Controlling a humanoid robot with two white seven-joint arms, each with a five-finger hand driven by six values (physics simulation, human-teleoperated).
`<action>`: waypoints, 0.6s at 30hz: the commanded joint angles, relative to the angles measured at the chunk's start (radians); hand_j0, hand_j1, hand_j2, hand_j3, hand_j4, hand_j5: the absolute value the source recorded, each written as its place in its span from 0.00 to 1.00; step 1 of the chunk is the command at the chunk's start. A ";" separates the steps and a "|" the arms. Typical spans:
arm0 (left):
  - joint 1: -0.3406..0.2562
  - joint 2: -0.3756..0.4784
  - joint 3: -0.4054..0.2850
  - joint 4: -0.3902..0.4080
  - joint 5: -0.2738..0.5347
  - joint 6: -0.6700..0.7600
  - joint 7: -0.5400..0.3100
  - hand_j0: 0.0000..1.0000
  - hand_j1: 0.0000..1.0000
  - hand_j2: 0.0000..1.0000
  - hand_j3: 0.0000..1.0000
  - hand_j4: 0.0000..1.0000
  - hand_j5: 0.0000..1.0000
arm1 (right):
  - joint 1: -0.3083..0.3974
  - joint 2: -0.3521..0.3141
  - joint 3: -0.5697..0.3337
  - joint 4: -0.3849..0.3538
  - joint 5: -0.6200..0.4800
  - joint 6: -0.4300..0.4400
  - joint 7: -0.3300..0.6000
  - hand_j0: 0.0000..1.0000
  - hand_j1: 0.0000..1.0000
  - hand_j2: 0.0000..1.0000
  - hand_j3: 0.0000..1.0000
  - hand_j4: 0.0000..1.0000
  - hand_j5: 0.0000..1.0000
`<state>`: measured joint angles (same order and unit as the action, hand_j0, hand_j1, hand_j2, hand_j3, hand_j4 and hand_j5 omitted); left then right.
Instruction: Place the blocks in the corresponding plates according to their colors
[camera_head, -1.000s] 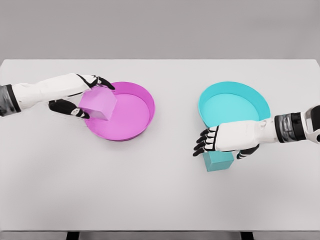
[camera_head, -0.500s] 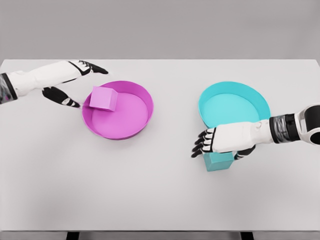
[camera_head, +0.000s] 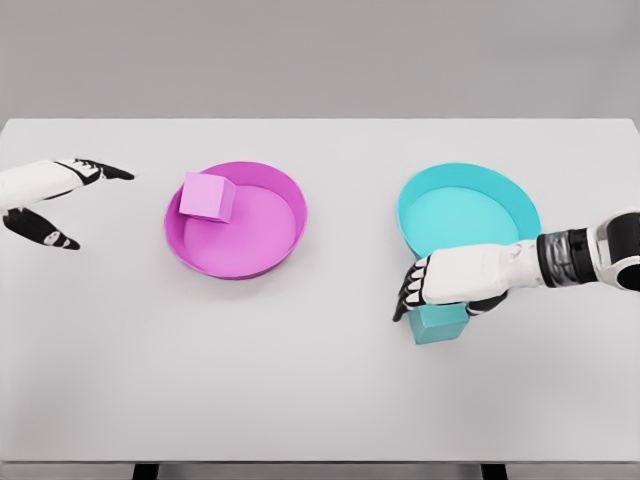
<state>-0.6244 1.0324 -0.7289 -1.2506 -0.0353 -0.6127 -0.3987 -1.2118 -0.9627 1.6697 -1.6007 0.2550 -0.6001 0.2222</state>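
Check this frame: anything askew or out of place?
Mostly fine. The pink block sits against the left rim of the pink plate, apparently tilted, not flat in the middle. The teal block lies on the table, outside the teal plate, under the right hand. The left hand is open.

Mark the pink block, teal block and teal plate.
pink block (camera_head: 207, 196), head view, top face.
teal block (camera_head: 440, 326), head view, front face below the right hand.
teal plate (camera_head: 470, 176), head view, far rim.

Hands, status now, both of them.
Left hand: open, holds nothing.
Right hand: over the teal block; grasp cannot be told.
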 joint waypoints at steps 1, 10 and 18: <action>0.000 -0.002 -0.003 0.013 0.008 0.002 0.000 1.00 1.00 1.00 1.00 1.00 1.00 | 0.000 -0.001 0.010 0.001 0.055 -0.011 0.017 0.76 0.76 0.76 0.76 0.76 0.76; 0.006 -0.017 0.002 0.068 -0.003 0.002 -0.017 1.00 1.00 1.00 1.00 1.00 1.00 | 0.000 0.001 -0.013 -0.002 0.053 -0.011 0.029 0.59 0.59 0.59 0.59 0.59 0.59; 0.008 -0.025 0.002 0.068 -0.008 0.002 -0.017 1.00 1.00 1.00 1.00 1.00 1.00 | 0.000 0.001 -0.062 -0.039 0.043 -0.011 0.022 0.58 0.58 0.58 0.58 0.58 0.58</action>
<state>-0.6167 1.0076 -0.7281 -1.1828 -0.0485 -0.6128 -0.4153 -1.2118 -0.9623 1.6239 -1.6247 0.3032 -0.6108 0.2478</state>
